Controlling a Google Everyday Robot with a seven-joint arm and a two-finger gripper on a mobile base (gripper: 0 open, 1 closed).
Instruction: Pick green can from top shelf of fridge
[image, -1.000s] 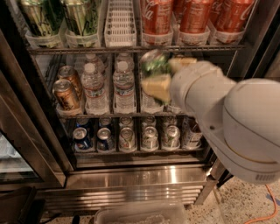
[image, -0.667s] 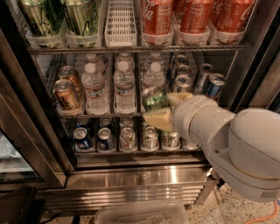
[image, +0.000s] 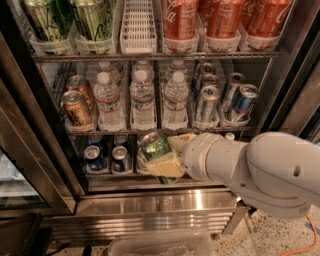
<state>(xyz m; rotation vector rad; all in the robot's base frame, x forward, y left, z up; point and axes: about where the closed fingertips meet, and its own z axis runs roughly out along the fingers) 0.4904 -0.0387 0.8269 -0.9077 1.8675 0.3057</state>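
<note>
- Nearest me, down at floor level, one clear plastic bin (image: 160, 246) sits right below the fridge opening, likely there to take whatever comes out
- One thick white arm (image: 270, 172) reaches in from the right, across the front of the fridge (image: 150, 200) just above its shiny steel base
- The gripper (image: 161, 155) is low, in front of the lowest rack (image: 105, 175), and it is clenched on the green can (image: 152, 146); one yellowish finger (image: 167, 165) is beneath it and the other above, so the can lies tilted rather than upright
- So the single green can is in the claw, off its shelf and well below it; I'd judge the pick itself done, with only drawing it clear of the frame left
- Behind the claw on the lowest rack I count four dark blue cans (image: 94, 157) at the left, two in front and two behind; anything further right is hidden by the arm
- On the middle rack (image: 150, 131) there are two copper cans (image: 76, 107), six water bottles (image: 142, 97) in three files of two, and five silver-and-blue cans (image: 207, 102) that I can make out
- Farthest and highest, the top shelf (image: 150, 56) shows two olive-green cans (image: 92, 17), one white slatted lane (image: 139, 25) with no can at its front, and three red cola cans (image: 180, 20); the lanes keep the cans in files and the clear stops keep them from sliding out
</note>
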